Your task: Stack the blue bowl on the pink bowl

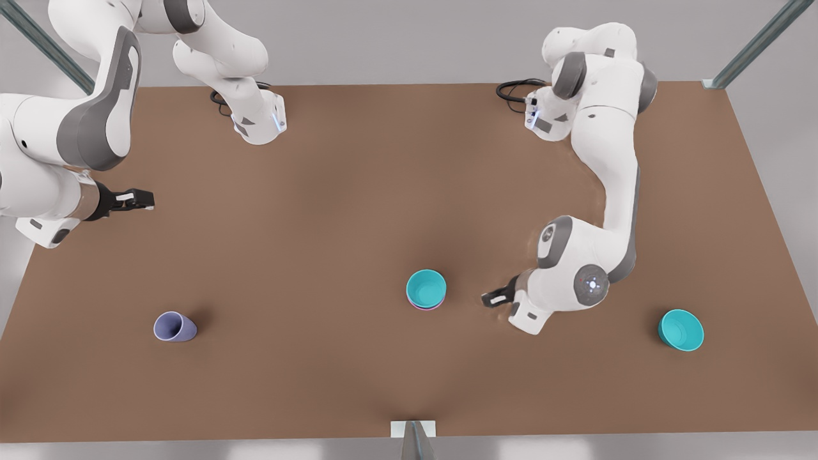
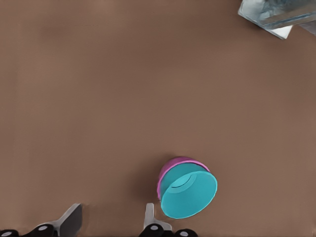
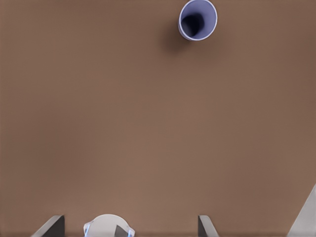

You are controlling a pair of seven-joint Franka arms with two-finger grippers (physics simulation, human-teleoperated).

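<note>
My left gripper [image 1: 493,298] hangs open beside the blue bowl [image 1: 426,287], nested in the pink bowl [image 2: 174,165] mid-table [image 1: 358,191]. My right gripper [image 1: 135,200], open, waits near the table's edge.

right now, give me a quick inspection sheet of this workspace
surface: brown table, flat and bare between items
job's things: blue bowl sits nested in the pink bowl; pink shows as a rim under it
clutter: a second teal bowl at the front view's right; lavender cup at its left, standing upright
end effectors: left end effector open, empty, beside the stack but apart from it; right end effector open, empty, waiting far from the bowls
cables: black cable loops at the arm bases
surroundings: metal frame struts at the table corners, grey wall behind
</note>
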